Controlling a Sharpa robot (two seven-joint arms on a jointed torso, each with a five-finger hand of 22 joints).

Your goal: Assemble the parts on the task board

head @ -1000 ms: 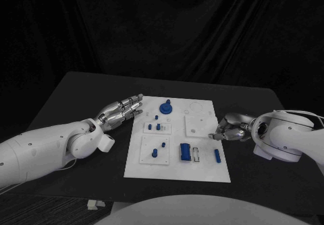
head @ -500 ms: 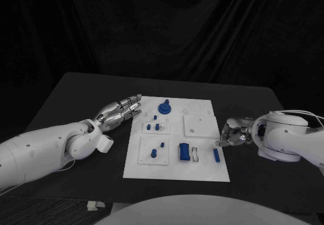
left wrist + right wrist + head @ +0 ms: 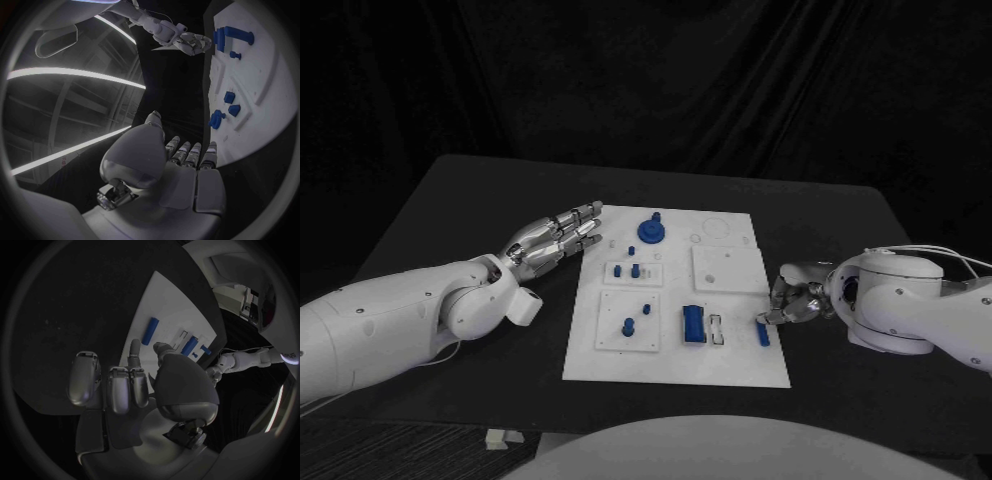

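Task board (image 3: 733, 370) lies mid-table with blue parts on it: a round knobbed piece (image 3: 652, 233) at the far end, small pegs (image 3: 633, 270) in the left panels, a block (image 3: 694, 324) and a slim bar (image 3: 763, 333) near the right edge. Right hand (image 3: 790, 300) sits at the board's right edge just beside the bar, fingers curled, nothing visibly gripped. Left hand (image 3: 557, 238) hovers off the board's left edge, fingers extended side by side, empty.
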